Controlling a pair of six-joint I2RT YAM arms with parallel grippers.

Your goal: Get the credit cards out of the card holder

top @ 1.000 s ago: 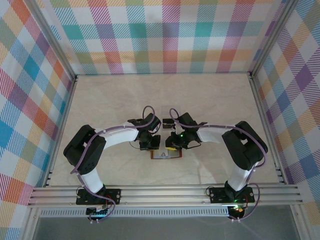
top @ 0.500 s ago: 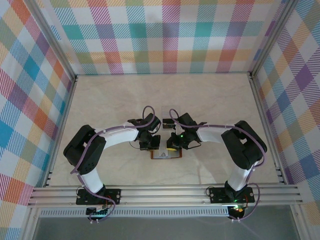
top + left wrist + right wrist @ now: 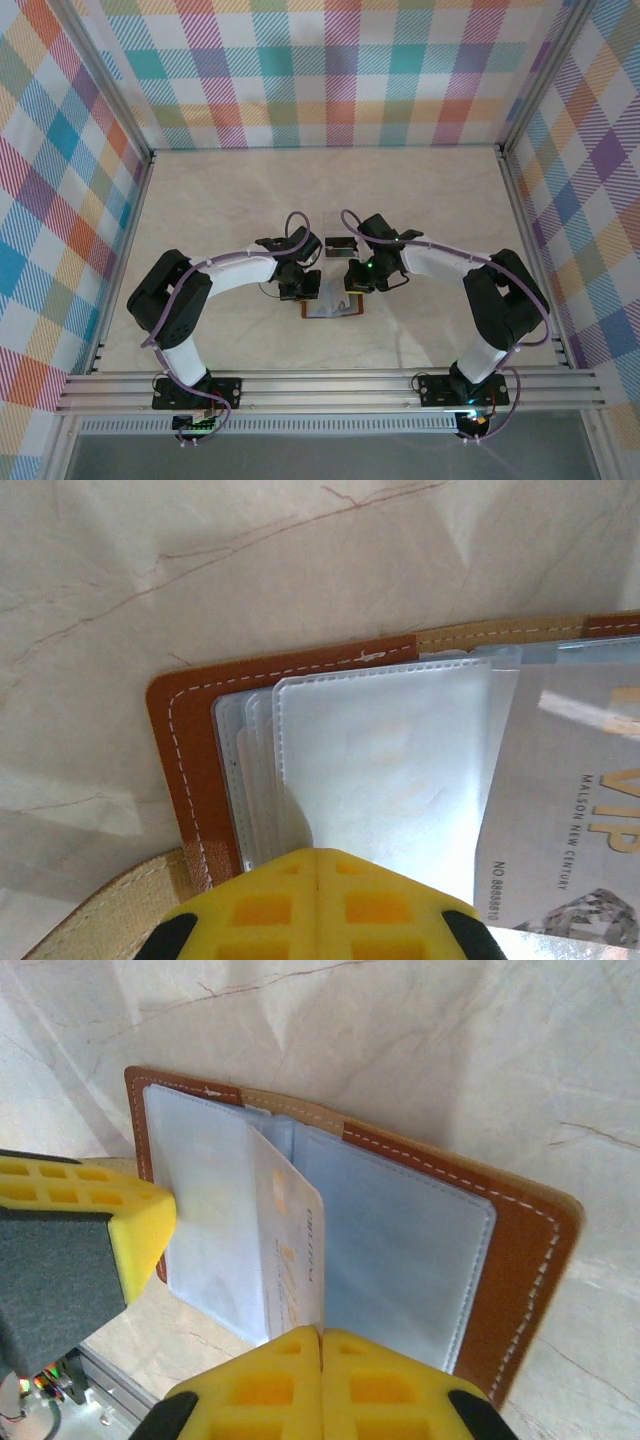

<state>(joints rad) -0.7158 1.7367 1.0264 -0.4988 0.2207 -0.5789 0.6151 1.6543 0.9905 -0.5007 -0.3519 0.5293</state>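
Card holder (image 3: 330,310) was mostly visible from above; credit card (image 3: 565,810) ran off the right edge, its lettering probably cut short.

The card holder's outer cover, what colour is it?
The card holder is reddish-brown leather with pale stitching along its edge, clearest in the right wrist view.
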